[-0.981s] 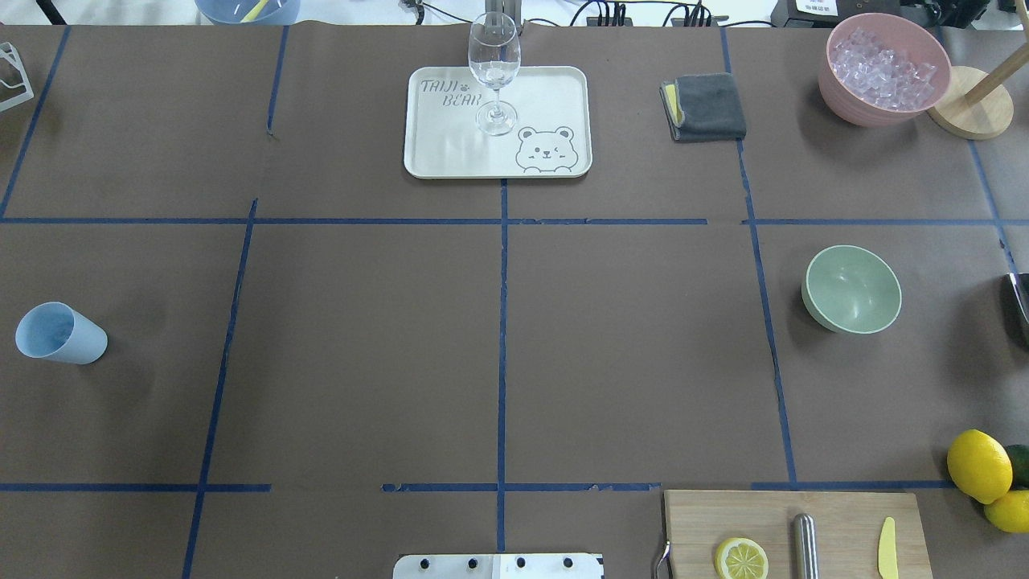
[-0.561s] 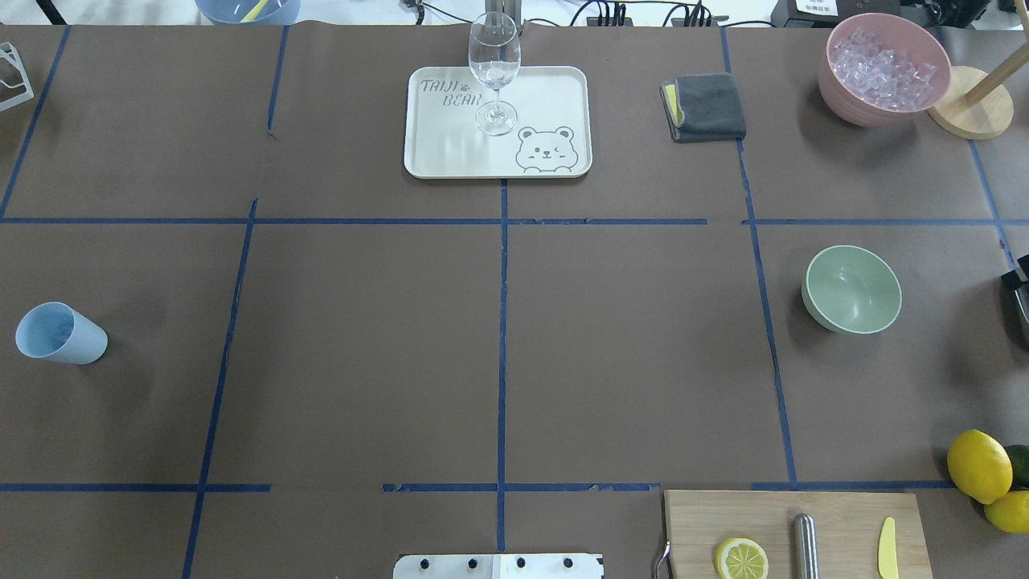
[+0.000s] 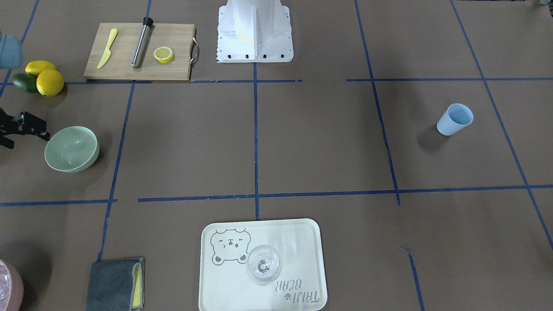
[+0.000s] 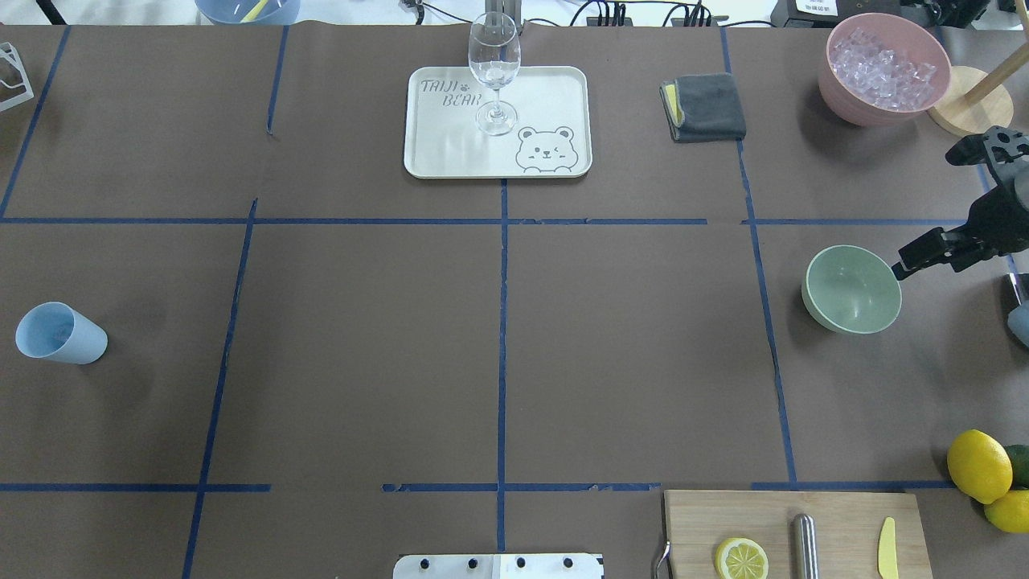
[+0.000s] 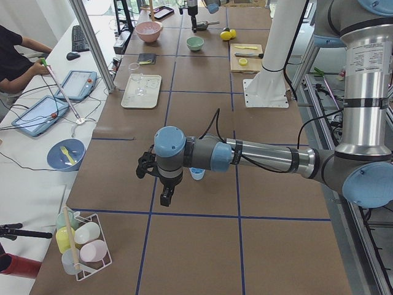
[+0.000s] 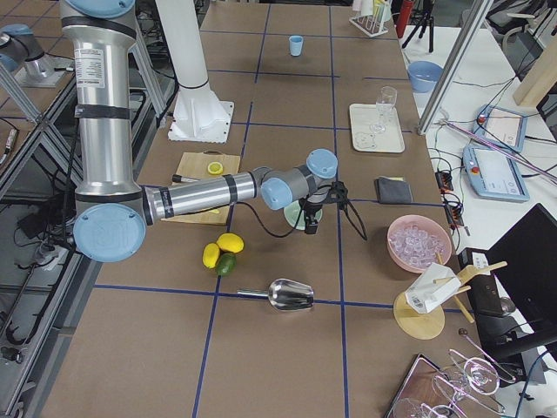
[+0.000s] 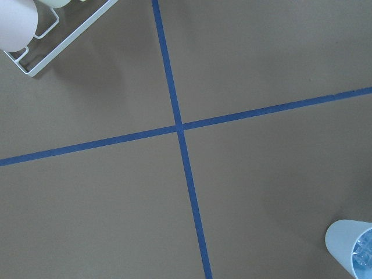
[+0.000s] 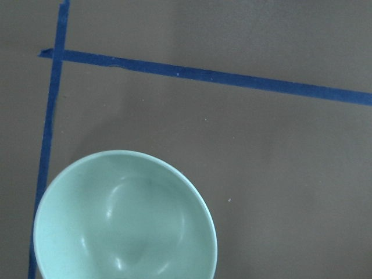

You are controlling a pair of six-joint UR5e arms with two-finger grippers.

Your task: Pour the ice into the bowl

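The pale mint-green bowl (image 4: 852,289) stands empty at the table's right; it also shows in the front view (image 3: 71,149) and fills the lower left of the right wrist view (image 8: 125,221). My right gripper (image 4: 930,211) is open, with one fingertip just beside the bowl's rim. The blue cup (image 4: 60,334) stands at the far left. In the left wrist view the cup (image 7: 347,247) holds small clear ice cubes (image 7: 364,254). My left gripper (image 5: 163,189) hangs near the cup (image 5: 196,174); it is open.
A pink container of ice-like cubes (image 4: 884,68) and a wooden stand (image 4: 973,100) are at the back right. A tray (image 4: 555,96) holds a wine glass (image 4: 494,72). A grey cloth (image 4: 707,106), lemons (image 4: 978,465), a cutting board (image 4: 836,515) and a metal scoop (image 6: 291,294) lie around.
My right gripper has come into the overhead view from the right edge and now reaches to the bowl's rim. Bowl and cup have not moved.
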